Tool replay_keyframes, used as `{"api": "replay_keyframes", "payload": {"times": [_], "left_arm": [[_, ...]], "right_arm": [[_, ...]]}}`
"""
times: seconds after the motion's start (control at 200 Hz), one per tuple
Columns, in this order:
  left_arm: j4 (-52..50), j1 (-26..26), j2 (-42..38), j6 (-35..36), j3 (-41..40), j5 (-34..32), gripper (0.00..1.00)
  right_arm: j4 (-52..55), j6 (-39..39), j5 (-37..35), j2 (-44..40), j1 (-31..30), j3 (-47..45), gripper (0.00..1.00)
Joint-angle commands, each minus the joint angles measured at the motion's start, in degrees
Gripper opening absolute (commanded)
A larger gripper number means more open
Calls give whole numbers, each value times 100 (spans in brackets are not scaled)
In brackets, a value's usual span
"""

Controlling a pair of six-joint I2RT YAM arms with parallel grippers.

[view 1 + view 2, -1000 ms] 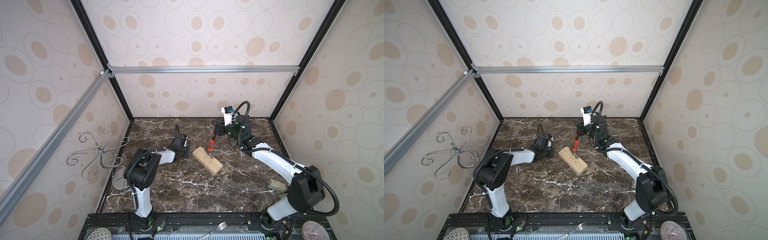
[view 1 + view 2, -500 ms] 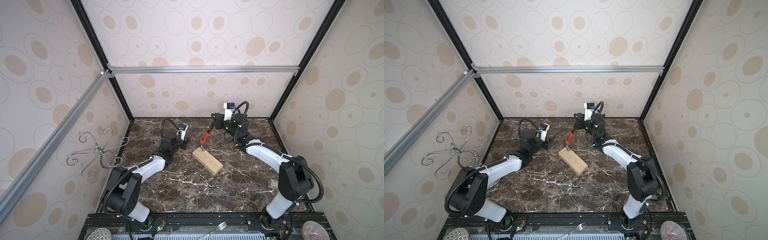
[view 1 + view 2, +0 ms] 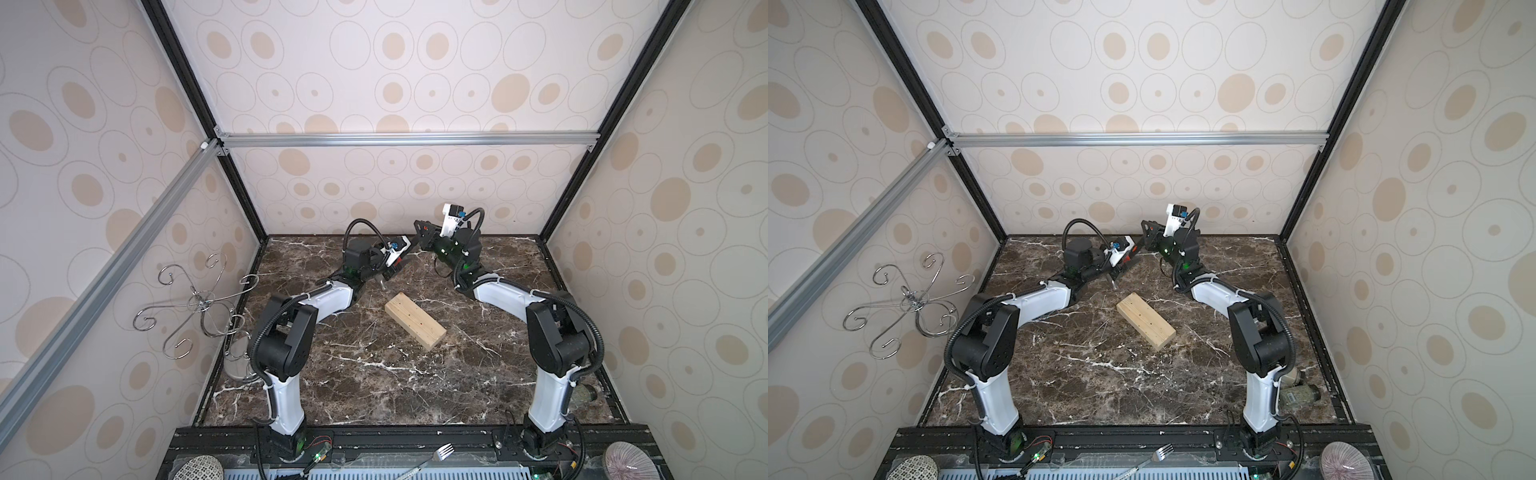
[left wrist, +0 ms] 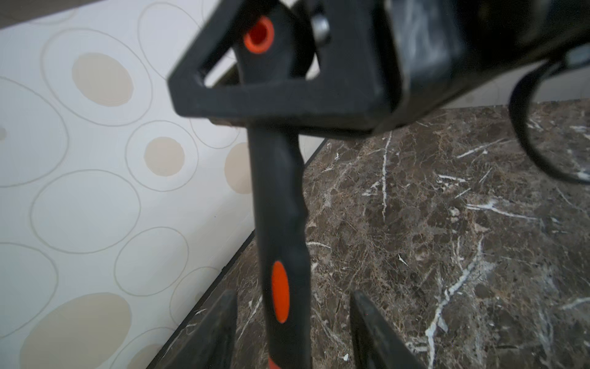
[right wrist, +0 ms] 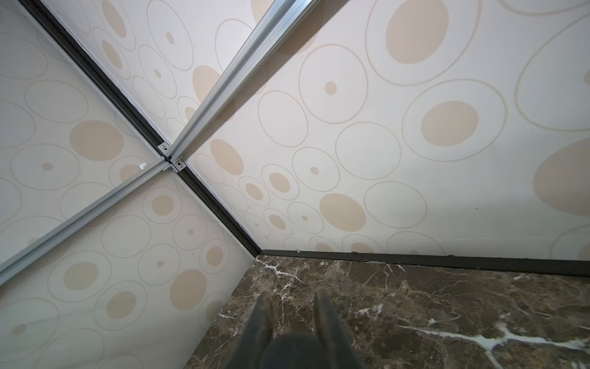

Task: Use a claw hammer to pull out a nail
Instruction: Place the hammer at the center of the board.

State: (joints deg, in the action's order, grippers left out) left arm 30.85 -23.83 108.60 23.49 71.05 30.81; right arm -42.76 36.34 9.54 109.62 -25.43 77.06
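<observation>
Claw hammer (image 4: 277,204) is held up above the counter's (image 3: 374,374) far side, midway along. We see its butt clenched in the right gripper (image 4: 255,105); the left gripper (image 4: 293,329) is spread, fingers (image 4: 217,332) clear of the handle on both sides. Head hangs just off the wooden block's (image 3: 414,320) far end.

Count of things on and around the bench

Two arms, each with one gripper: left gripper (image 3: 397,266), right gripper (image 3: 424,232). One claw hammer (image 4: 277,204), one wooden block (image 3: 414,320), one wire hook stand (image 3: 199,303), one fork (image 3: 432,455), two patterned dishes along the front edge (image 3: 199,468) (image 3: 627,459).
</observation>
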Motion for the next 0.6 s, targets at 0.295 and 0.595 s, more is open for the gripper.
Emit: {"api": "replay_keyframes", "payload": {"times": [0.295, 0.595], "left_arm": [[-472, -11, -72, 310, 106, -340, 49], [-464, 241, -714, -65, -723, -481, 49]], "right_arm": [[-657, 895, 914, 545, -63, 1016, 0], [-696, 974, 1753, 1148, -148, 1643, 0]]}}
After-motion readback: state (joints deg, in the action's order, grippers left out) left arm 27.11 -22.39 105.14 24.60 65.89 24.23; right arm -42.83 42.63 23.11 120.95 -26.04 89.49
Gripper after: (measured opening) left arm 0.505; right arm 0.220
